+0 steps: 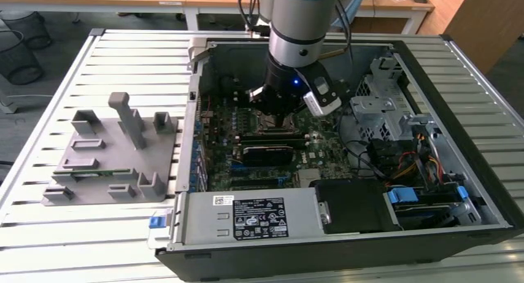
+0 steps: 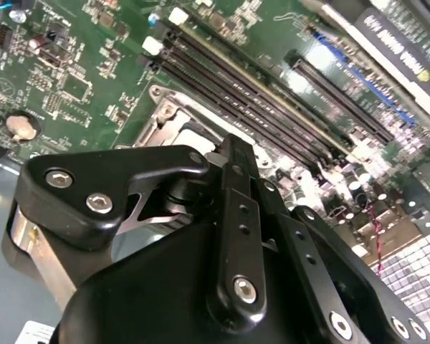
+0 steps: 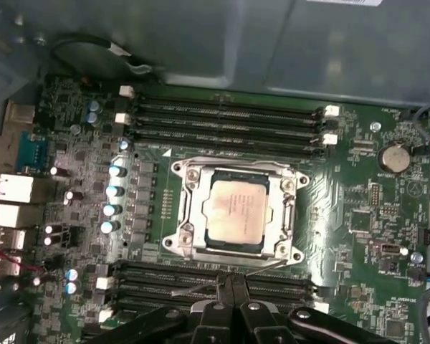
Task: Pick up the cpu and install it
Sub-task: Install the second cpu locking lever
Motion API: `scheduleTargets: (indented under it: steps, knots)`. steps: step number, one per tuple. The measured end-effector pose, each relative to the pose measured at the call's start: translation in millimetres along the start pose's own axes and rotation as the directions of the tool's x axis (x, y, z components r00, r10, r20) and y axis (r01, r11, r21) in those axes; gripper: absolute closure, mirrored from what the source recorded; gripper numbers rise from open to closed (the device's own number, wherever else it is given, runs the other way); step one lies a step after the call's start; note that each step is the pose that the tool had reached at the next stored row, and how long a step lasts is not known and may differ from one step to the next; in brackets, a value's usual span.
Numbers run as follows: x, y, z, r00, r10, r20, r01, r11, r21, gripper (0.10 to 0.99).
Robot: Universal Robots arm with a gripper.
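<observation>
The cpu (image 3: 234, 208) sits in the socket (image 3: 187, 240), apart from the closed, empty claw (image 3: 231, 281).

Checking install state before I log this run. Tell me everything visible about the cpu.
The cpu is a small flat square chip with a dull silver-grey metal top carrying faint print. In the first wrist view it lies flat and level inside the socket frame on the motherboard, between two banks of memory slots. The frame's metal rim surrounds it on all sides; nothing rests on top of it. The gripper sits beside the socket, apart from the chip and not holding it.
</observation>
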State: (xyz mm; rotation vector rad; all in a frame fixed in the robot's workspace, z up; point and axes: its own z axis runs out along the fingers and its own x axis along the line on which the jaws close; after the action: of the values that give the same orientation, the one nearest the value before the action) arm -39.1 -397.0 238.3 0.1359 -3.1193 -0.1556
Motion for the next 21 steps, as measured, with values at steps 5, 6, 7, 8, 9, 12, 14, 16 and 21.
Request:
scheduleTargets:
  steps: [5, 6, 7, 8, 9, 12, 14, 16, 21]
  knots:
    - [10.9, -0.1, 3.2, 1.0000, 0.000, 0.0000, 0.000, 1.0000, 0.000, 0.980]
    - [12.7, -0.1, 4.5, 1.0000, 0.000, 0.0001, 0.000, 1.0000, 0.000, 0.980]
    - [14.4, -0.1, 6.2, 1.0000, 0.000, 0.0000, 0.000, 1.0000, 0.000, 0.980]
    - [15.5, -0.2, 8.1, 1.0000, 0.000, 0.0001, 0.000, 1.0000, 0.000, 0.980]
    - [16.2, -0.3, 10.0, 1.0000, 0.000, 0.0000, 0.000, 1.0000, 0.000, 0.980]
    - [17.1, -0.8, 15.3, 1.0000, 0.000, 0.0000, 0.000, 1.0000, -0.001, 0.980]
    - [17.2, -1.1, 18.9, 1.0000, 0.000, 0.0003, 0.000, 1.0000, -0.004, 0.980]
    - [17.2, -1.5, 21.7, 1.0000, 0.000, 0.0007, 0.000, 1.0000, -0.009, 0.980]
    - [17.5, -5.2, 22.2, 1.0000, 0.000, 0.0041, 0.000, 0.9989, -0.046, 0.980]
